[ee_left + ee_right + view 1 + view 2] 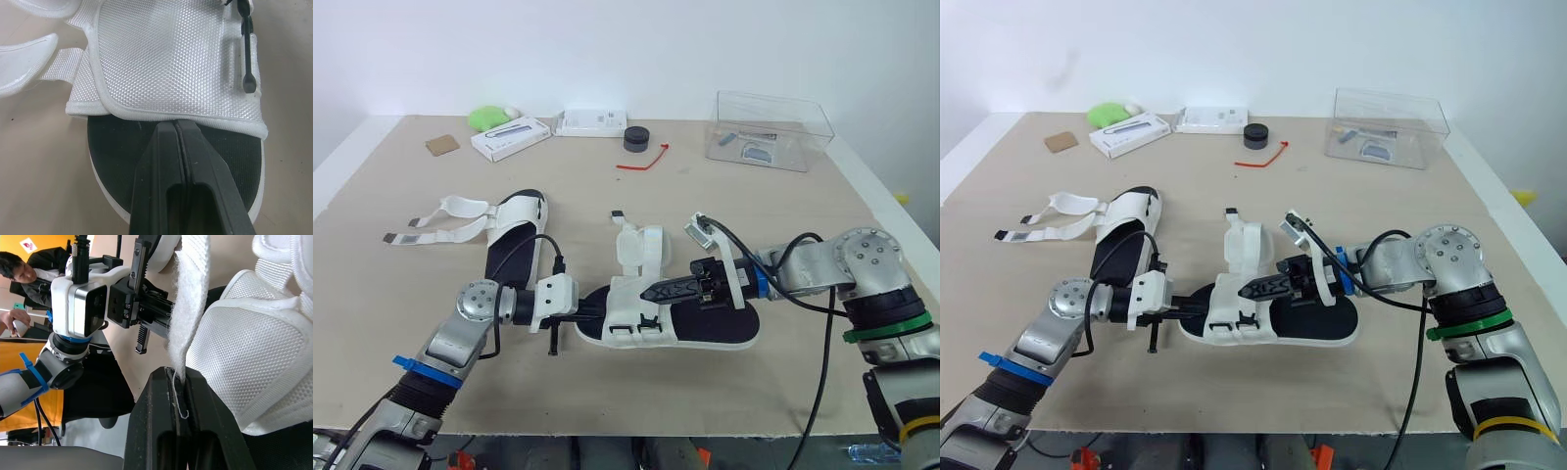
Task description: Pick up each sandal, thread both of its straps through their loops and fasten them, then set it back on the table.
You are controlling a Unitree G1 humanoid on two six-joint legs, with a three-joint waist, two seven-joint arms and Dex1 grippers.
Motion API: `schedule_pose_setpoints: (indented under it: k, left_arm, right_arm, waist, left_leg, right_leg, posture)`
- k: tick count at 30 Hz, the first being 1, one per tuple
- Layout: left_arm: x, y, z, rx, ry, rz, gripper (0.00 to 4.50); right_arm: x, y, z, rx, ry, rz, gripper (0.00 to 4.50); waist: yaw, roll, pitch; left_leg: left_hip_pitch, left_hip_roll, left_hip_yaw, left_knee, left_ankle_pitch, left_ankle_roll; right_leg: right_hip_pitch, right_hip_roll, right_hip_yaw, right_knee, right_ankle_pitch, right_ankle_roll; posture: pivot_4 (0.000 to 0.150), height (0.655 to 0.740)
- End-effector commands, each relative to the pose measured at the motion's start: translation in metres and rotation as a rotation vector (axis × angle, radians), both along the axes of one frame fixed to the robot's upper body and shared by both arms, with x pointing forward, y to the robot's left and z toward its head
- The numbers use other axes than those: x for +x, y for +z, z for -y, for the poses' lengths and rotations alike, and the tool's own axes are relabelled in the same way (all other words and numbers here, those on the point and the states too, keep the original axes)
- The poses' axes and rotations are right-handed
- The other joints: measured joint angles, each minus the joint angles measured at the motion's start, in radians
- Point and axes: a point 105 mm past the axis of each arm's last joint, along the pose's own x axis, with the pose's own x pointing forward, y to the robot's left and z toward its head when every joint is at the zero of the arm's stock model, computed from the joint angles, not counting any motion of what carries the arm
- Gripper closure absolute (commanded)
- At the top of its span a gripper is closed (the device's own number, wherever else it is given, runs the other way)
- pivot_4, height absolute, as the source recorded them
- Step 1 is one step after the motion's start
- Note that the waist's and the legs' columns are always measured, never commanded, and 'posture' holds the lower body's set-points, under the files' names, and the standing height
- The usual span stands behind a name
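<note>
Where the worktop [803, 206] comes nearest, at centre: sandal [715, 328], lying flat. Second sandal [514, 240] sits far-left, straps loose. Left hand [174, 128] — fingers pressed together, tips at the sandal's toe-end hem. Right hand [173, 374] — clamped on its white strap [188, 308].

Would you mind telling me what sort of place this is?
Likely a robotics lab: a plain work table by a white wall, props like a clear box, and a person in the background.
</note>
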Motion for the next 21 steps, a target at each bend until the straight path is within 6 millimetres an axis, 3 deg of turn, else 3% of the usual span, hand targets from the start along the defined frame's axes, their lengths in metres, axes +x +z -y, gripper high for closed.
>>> schedule_pose_setpoints:
  k: [1,21]
  left_arm:
    - [-0.007,-0.0245,-0.0022,0.082,0.0,-0.066,4.5]
    - [-0.0085,-0.0274,-0.001,0.089,-0.008,-0.069,4.5]
  right_arm:
    - [-0.0006,0.0171,-0.0005,0.049,0.026,0.03,4.41]
    - [-0.0078,0.0099,0.0018,0.095,0.046,-0.02,4.41]
  waist:
    - [0.0,0.0,0.0]
    - [0.0,0.001,-0.001]
  left_leg:
    - [0.0,0.0,0.0,0.0,0.0,0.0]
    - [0.0,0.0,0.0,0.0,0.0,0.0]
  right_leg:
    - [0.0,0.0,0.0,0.0,0.0,0.0]
    - [0.0,0.0,0.0,0.0,0.0,0.0]
  posture:
    - [0.15,0.74]
    - [0.15,0.74]
